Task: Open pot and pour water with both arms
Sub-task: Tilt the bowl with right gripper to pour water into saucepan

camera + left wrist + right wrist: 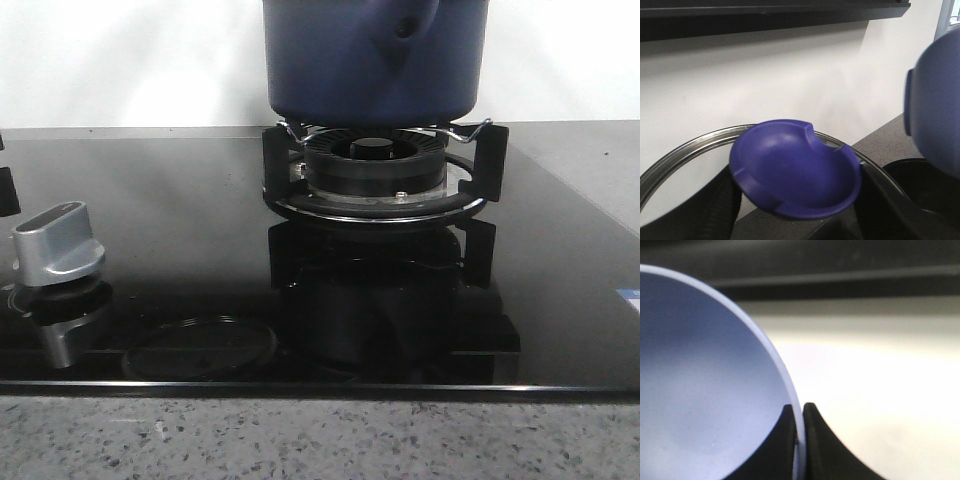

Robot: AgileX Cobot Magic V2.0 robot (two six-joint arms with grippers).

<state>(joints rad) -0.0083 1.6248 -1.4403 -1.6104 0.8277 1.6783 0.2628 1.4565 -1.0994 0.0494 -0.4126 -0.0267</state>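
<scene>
The dark blue pot (375, 60) stands on the gas burner (375, 170) at the back middle of the front view, its stubby handle with a hole (405, 28) facing me; its top is cut off by the frame. Neither gripper shows in that view. My left gripper (797, 202) is shut on the blue knob (795, 170) of a glass lid with a steel rim (685, 150), held up in the air. My right gripper (801, 415) is shut on the thin rim of a light-blue bowl (700, 390), one finger inside it and one outside.
A silver stove knob (58, 245) sticks up at the front left of the black glass hob (560, 290). A faint round outline (200, 348) shows on the glass near the front edge. A light-blue rounded vessel (937, 100) hangs close beside the lid.
</scene>
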